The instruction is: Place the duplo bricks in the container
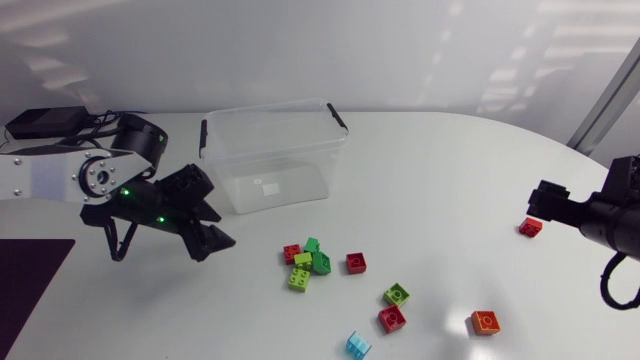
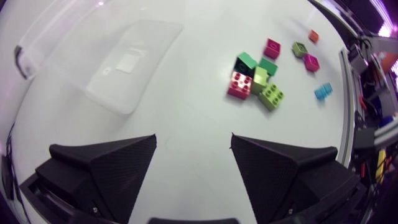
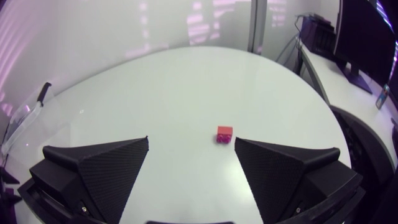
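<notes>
Gaping wide, the left claw (image 2: 194, 146) grips nothing and both its wedge fingers stand well apart over the white table (image 2: 186, 112). Ahead of it and off towards its right finger lies a cluster of duplo bricks (image 2: 255, 78): red, dark green and lime pieces touching one another. Only bare tabletop lies between claw and cluster. Beyond the cluster, loose bricks are scattered: a red brick (image 2: 272, 48), a lime brick (image 2: 300, 49), a second red brick (image 2: 311, 62), a light blue brick (image 2: 323, 91) and, farthest off, an orange brick (image 2: 313, 36). The clear container (image 2: 124, 68), with black latches, stands ahead of the left finger, nearer than the cluster.

The right claw (image 3: 191, 146) is likewise spread open and holds nothing. A lone red brick (image 3: 224, 134) sits just ahead of it, close to the tip of its right finger and touching neither finger. From above, this brick (image 1: 531, 227) lies well apart from the other bricks and the container.
</notes>
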Controlling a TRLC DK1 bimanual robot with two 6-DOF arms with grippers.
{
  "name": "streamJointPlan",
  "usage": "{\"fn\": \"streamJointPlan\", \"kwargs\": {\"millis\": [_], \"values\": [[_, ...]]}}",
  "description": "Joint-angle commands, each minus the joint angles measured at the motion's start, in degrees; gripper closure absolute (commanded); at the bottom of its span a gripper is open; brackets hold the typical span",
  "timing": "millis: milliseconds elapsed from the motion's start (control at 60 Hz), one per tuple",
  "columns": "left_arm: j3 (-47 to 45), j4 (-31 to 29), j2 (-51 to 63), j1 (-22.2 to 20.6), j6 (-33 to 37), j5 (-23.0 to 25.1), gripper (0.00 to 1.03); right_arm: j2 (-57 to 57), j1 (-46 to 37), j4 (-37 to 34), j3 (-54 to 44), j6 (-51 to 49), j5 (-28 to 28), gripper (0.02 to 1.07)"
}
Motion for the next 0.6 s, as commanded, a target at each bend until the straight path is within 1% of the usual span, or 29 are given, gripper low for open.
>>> {"fn": "streamJointPlan", "kwargs": {"millis": [0, 50, 117, 167, 200, 250, 283, 317, 417, 517, 583], "values": [[2.3, -2.0, 3.1, -1.0, 9.5, 2.7, 0.19, 7.3, -3.9, -3.9, 5.1, 4.0, -1.8, 0.07], [2.8, -2.4, 5.0, -2.3, 10.8, 3.5, 0.19, 10.8, -6.4, -8.0, 8.1, 3.7, -4.5, 0.07], [3.0, -2.1, 7.2, -4.0, 13.4, 3.8, 0.19, 14.4, -8.6, -11.8, 10.7, -0.1, -7.2, 0.07], [3.4, -1.9, 8.8, -5.3, 14.7, 3.9, 0.19, 16.0, -10.4, -12.9, 11.4, -3.1, -9.7, 0.07], [3.8, -1.9, 10.0, -6.4, 15.2, 4.2, 0.19, 16.8, -12.2, -13.7, 11.7, -5.8, -13.5, 0.07], [4.2, 0.5, 11.9, -7.8, 14.9, 4.3, 0.19, 17.5, -14.7, -13.2, 11.5, -7.1, -19.2, 0.07], [4.4, 2.2, 13.1, -8.3, 14.8, 4.3, 0.19, 18.0, -15.3, -13.0, 11.6, -7.2, -20.7, 0.07], [5.1, 3.7, 14.6, -9.1, 14.6, 4.3, 0.19, 19.1, -15.2, -13.2, 12.1, -7.2, -20.7, 0.07], [6.7, 5.2, 17.6, -10.3, 14.4, 4.3, 0.19, 21.4, -15.2, -14.1, 13.1, -7.2, -20.7, 0.07], [7.7, 7.5, 19.1, -11.3, 14.1, 4.3, 0.19, 22.1, -16.3, -12.3, 13.1, -7.7, -20.2, 0.07], [8.3, 8.3, 19.8, -11.9, 14.1, 4.3, 0.19, 23.7, -17.5, -12.5, 14.2, -7.8, -20.0, 0.07]]}}
